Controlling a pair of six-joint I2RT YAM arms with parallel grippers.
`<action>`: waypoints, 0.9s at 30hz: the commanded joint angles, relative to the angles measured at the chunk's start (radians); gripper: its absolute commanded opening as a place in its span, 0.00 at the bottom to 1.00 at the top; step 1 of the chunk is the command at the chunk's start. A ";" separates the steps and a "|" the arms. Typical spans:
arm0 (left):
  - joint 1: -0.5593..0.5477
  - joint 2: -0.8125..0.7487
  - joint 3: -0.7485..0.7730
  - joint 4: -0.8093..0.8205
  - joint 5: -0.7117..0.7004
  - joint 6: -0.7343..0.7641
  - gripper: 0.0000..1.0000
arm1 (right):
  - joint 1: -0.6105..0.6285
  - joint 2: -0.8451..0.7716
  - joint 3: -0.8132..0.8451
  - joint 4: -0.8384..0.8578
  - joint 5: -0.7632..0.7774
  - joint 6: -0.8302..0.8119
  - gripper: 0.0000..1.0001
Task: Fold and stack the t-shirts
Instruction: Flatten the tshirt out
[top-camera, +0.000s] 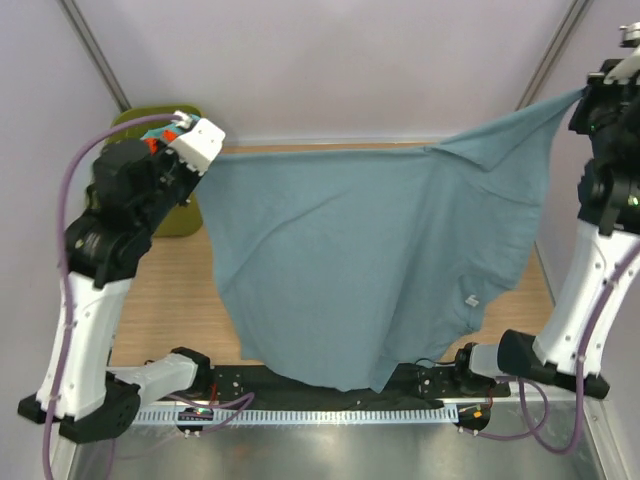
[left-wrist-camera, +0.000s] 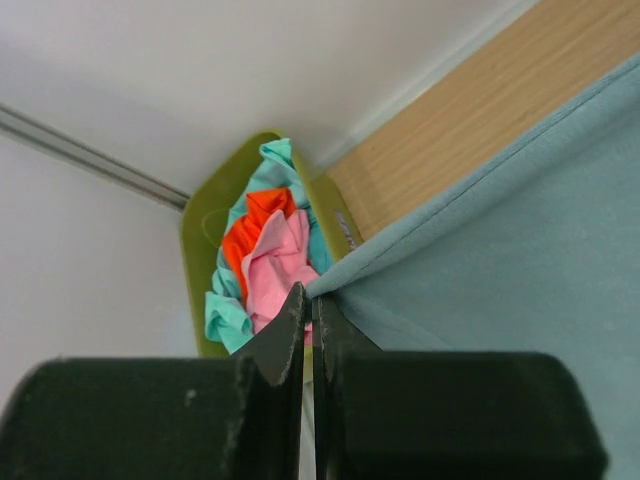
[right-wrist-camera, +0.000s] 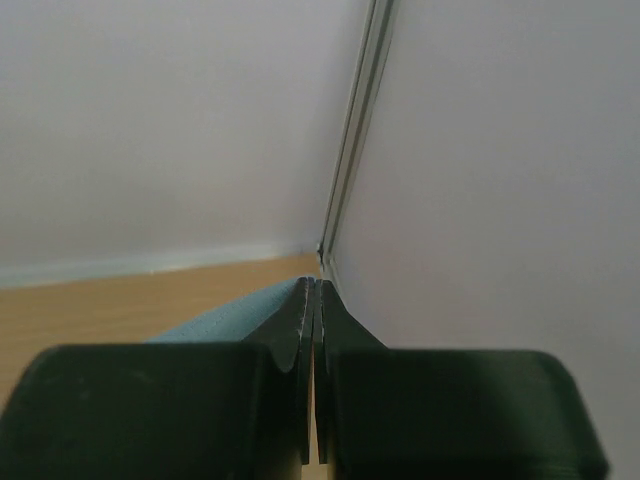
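Top: my left gripper (top-camera: 203, 150) and right gripper (top-camera: 588, 98) each pinch a corner of the blue shirt (top-camera: 350, 260), hung spread over the table (top-camera: 180, 300). White mark (top-camera: 470, 299) on it, unreadable.
Left wrist: jaws clamped on the hem. Bin (left-wrist-camera: 197, 235) behind holds pink shirt (left-wrist-camera: 280, 265), orange shirt (left-wrist-camera: 250, 225), turquoise shirt (left-wrist-camera: 225, 318).
Right wrist: jaws pinching cloth, wall (right-wrist-camera: 480, 150) close.

Slate-blue t-shirt (top-camera: 350, 260), olive-green bin (left-wrist-camera: 195, 240), pink shirt (left-wrist-camera: 280, 258), orange-red shirt (left-wrist-camera: 248, 228), turquoise shirt (left-wrist-camera: 225, 318), pale wood-grain table (top-camera: 170, 290), lilac-grey walls (top-camera: 350, 60)
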 joint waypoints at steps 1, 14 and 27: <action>0.006 0.071 -0.057 0.163 -0.057 0.025 0.00 | -0.001 0.015 -0.097 0.117 0.018 -0.091 0.01; 0.069 0.433 0.151 0.224 -0.060 -0.158 0.00 | -0.001 0.364 -0.145 0.162 -0.060 0.019 0.01; 0.078 0.304 0.360 0.033 0.131 -0.173 0.00 | -0.008 0.084 -0.074 0.085 -0.030 -0.064 0.01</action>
